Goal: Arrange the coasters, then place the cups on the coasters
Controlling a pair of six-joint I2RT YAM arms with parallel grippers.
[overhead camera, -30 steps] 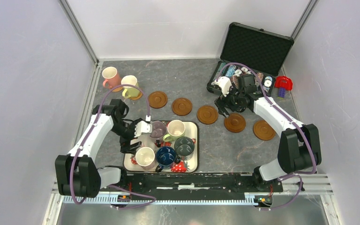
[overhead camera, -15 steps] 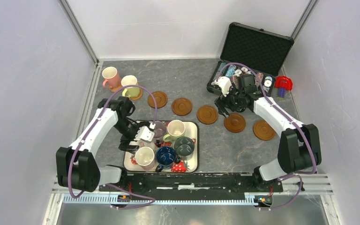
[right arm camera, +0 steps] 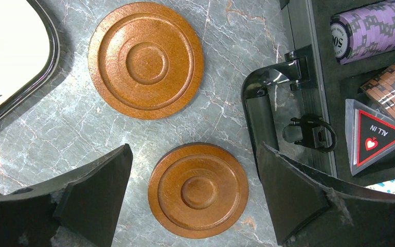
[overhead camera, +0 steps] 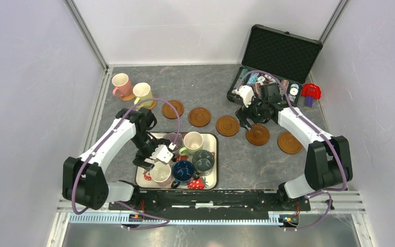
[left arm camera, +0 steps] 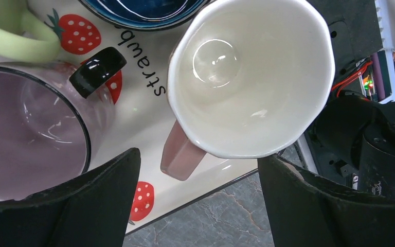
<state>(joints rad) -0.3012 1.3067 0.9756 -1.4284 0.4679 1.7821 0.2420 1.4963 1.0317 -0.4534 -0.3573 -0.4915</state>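
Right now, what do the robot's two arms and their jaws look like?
The left arm and right arm look alike: smooth white shell links between chunky black joints. A thin lilac cable loops loosely along each one. The jaws are broad, matte black wedges with slightly rough edges. No lettering or markings can be made out on either arm.

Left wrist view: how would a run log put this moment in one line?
left gripper open above pink cup on tray | right gripper open over coaster | no cup held
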